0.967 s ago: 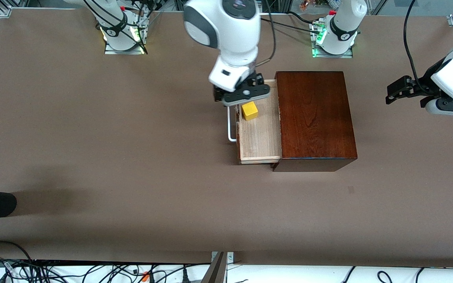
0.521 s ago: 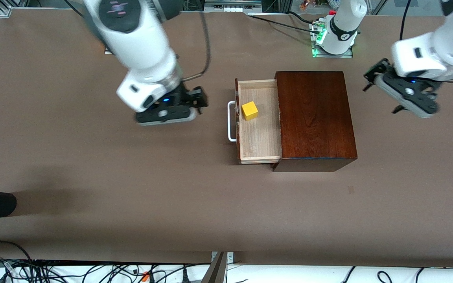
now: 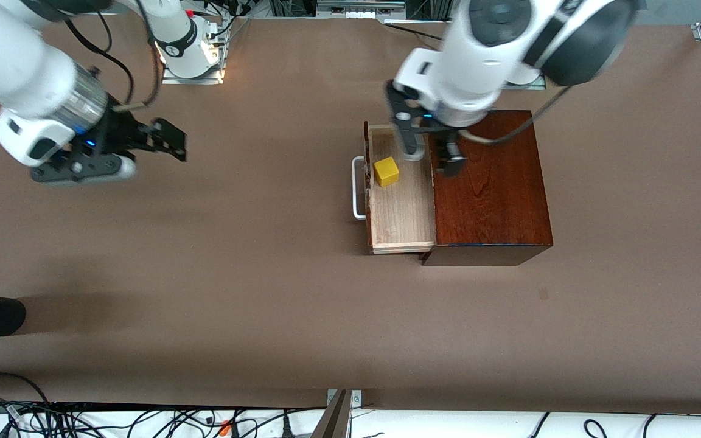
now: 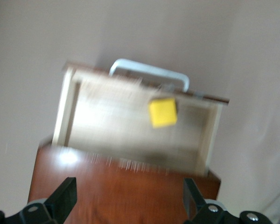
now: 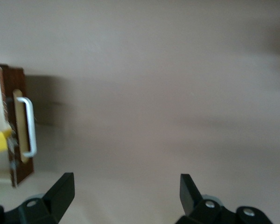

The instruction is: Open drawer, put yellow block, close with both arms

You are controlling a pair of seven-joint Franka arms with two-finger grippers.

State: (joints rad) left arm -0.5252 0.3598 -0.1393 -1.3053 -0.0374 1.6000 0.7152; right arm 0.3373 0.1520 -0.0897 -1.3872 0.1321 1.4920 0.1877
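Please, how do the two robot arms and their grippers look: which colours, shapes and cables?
Both arms are white, rounded and jointed, with dark grey or black bands and black cables. The right gripper and the left gripper are black, with two flat fingers each and a small blue light near the wrist.

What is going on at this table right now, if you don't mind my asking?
The drawer of the wooden box is pulled open, and the yellow block already sits inside it. The left gripper hangs over the box's edge by the drawer, jaws open and empty. The right gripper is open over bare table toward its own end. The drawer is not yet closed.
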